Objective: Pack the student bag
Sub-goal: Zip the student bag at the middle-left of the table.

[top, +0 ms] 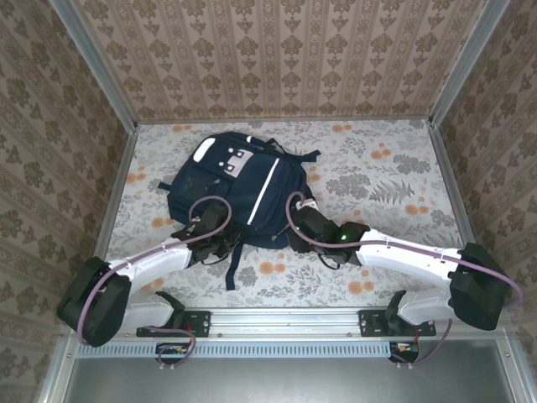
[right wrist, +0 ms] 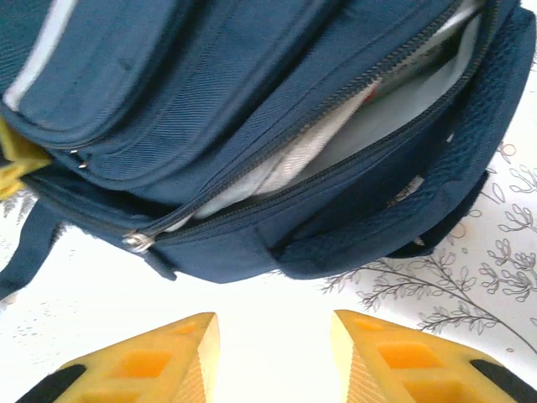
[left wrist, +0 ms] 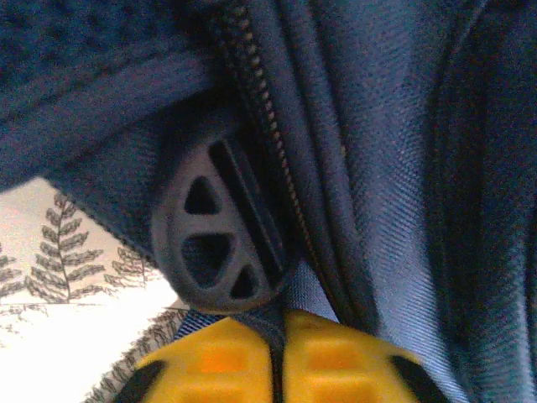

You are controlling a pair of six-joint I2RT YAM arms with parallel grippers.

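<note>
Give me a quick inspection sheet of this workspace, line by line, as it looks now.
Surface: floral-patterned table.
Job's things: navy backpack lying flat; main zip partly open, grey lining showing.
Clutter: nothing seen.
Grippers: left gripper shut, pinching backpack webbing below a black buckle; right gripper open, just off the backpack's opening.
Cables: purple cables looping along both arms.
Surroundings: patterned walls, metal corner posts.

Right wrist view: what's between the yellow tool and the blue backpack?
In the right wrist view that stretch is bare: just pale leaf-printed tablecloth lies between the open right tool and the student bag, which it does not touch.
</note>
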